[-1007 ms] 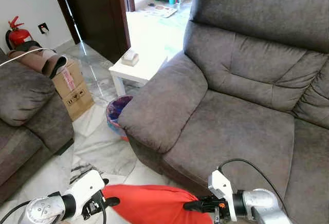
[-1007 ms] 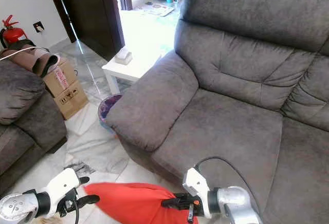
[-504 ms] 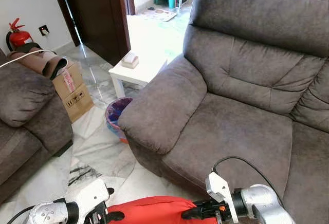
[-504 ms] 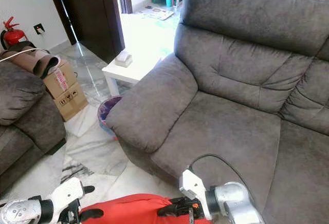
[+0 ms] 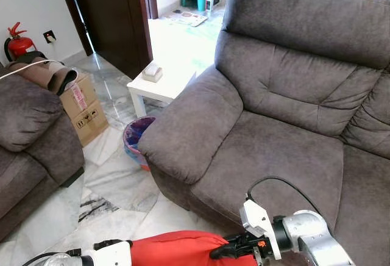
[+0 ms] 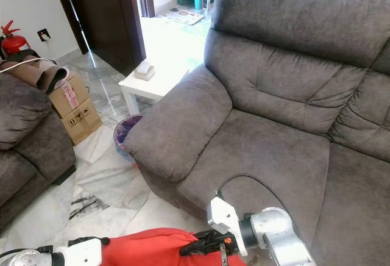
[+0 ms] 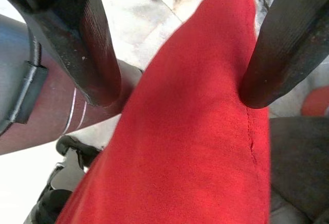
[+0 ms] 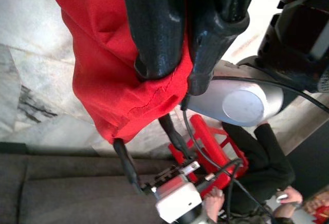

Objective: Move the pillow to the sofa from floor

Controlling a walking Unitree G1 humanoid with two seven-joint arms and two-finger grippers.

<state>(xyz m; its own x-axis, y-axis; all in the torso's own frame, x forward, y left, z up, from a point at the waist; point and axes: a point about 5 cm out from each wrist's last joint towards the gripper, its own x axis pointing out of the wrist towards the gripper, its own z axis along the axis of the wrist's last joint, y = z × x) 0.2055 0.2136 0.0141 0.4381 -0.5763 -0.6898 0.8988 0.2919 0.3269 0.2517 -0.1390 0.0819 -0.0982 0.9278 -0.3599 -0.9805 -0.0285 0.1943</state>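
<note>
Right gripper grasps red pillow (image 5: 177,249) | left gripper (image 7: 177,93) fingers straddle it | right gripper (image 8: 175,75) fingers clenched on edge

The pillow (image 5: 183,249) is a bright red fabric cushion, soft and creased, with a stitched seam running along one edge. It is held up off the marble floor (image 5: 116,183), low in front of the robot, stretched roughly sideways between the two arms. The right gripper (image 8: 175,77) pinches one bunched corner of it, its black fingers (image 8: 154,29) closed tight on the cloth, so the fabric gathers into folds there. The left gripper (image 7: 175,88) straddles the opposite end, a finger on either side of the red cloth. The sofa (image 5: 274,125) is large, grey-brown and plush, with a deep seat cushion and a broad padded armrest, standing just beyond the pillow.
</note>
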